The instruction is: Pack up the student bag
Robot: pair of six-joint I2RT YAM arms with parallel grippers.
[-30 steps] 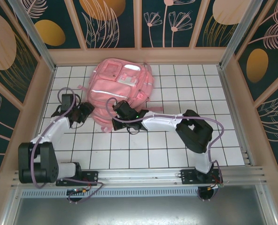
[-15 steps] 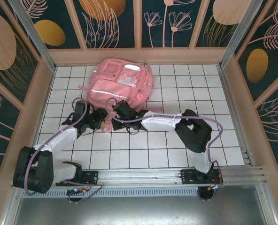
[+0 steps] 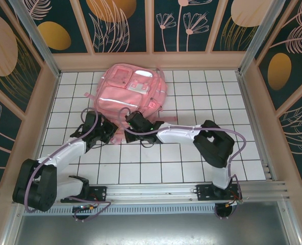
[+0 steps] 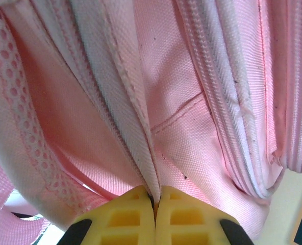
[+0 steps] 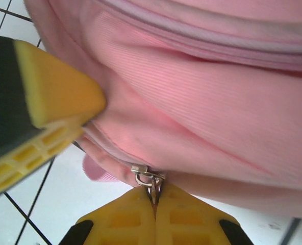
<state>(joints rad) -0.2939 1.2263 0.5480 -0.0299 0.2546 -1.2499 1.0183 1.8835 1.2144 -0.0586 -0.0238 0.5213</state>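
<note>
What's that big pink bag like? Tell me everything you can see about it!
The backpack is soft pink woven cloth with front pockets, some mesh padding and a pale stripe. It lies flat, front up, towards the far side of the white tiled table. At its near edge the left end effector pinches a fold of its cloth, and the right end effector pinches its metal zipper pull.
</note>
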